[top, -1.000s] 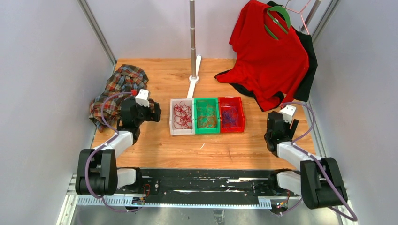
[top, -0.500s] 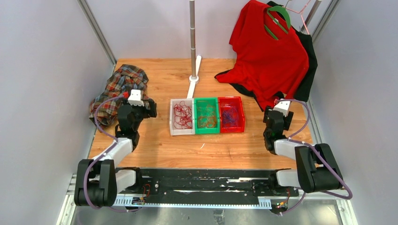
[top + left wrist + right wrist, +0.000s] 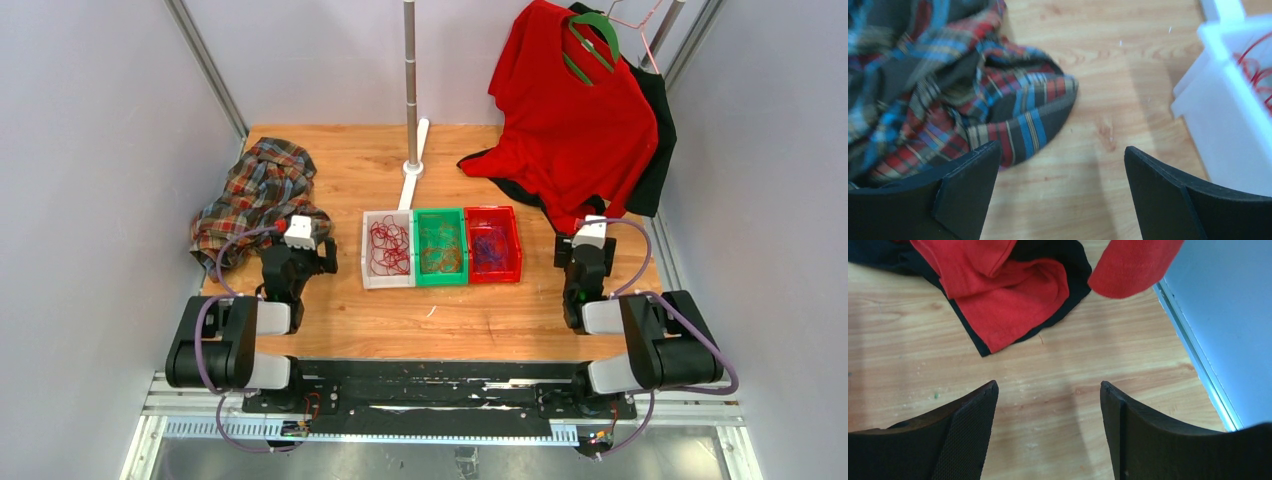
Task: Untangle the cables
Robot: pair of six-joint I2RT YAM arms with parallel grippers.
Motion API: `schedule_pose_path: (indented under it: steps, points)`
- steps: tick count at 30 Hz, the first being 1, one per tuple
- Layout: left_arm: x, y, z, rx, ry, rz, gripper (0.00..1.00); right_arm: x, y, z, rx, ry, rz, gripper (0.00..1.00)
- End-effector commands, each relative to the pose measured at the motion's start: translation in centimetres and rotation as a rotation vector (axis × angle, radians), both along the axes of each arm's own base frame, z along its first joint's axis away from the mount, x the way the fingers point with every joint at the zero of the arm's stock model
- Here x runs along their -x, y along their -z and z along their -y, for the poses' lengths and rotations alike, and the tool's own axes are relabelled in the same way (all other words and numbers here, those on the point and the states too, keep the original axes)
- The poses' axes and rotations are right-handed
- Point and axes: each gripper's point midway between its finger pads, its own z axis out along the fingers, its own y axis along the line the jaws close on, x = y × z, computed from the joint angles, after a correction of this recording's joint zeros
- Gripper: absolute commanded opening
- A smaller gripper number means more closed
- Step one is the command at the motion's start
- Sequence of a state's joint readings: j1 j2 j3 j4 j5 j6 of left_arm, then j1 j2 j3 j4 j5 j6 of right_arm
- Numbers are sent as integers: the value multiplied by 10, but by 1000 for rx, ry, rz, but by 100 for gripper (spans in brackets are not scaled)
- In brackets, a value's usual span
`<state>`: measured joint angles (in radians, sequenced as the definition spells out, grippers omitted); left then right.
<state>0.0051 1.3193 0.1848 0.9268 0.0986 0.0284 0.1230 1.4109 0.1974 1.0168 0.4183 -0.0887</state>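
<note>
The cables lie sorted in three bins side by side at mid-table: red loops in the white bin, orange-brown loops in the green bin, purple-blue loops in the red bin. My left gripper is open and empty, low over bare wood left of the white bin; a few red loops show at that view's right edge. Its jaws stand wide apart. My right gripper is open and empty over bare wood right of the red bin.
A crumpled plaid shirt lies at the left, close to my left fingers. A red shirt over a black garment hangs at the back right, its hem on the table. A metal pole stands behind the bins. The right wall's rail is close.
Both arms have moved a little. The left gripper has swung toward the near side beside the white bin; the right gripper has shifted slightly left. Both stay open and empty.
</note>
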Motion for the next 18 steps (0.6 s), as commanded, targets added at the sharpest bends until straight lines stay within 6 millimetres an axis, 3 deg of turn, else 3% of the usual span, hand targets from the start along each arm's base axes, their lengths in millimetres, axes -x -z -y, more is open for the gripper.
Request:
schedule_pose_path:
  steps: [1,3,6,9,10,18]
  points:
    - [-11,-20,2,-62,21,74,98,-9,-12,2,-27,-3,45,74]
    - [-13,-27,0,-26,-13,145,98,-9,-12,1,-27,-11,51,75]
    - [-11,-19,-3,-46,-17,73,98,-9,-13,1,-24,-10,55,75]
    - [-13,-29,-3,-24,-29,143,98,-10,-13,1,-24,-12,55,75]
    - [-12,-21,-4,-29,-29,95,98,-10,-13,1,-25,-13,54,75]
    - [-13,-24,-4,-24,-34,117,98,-10,-13,0,-27,-17,55,76]
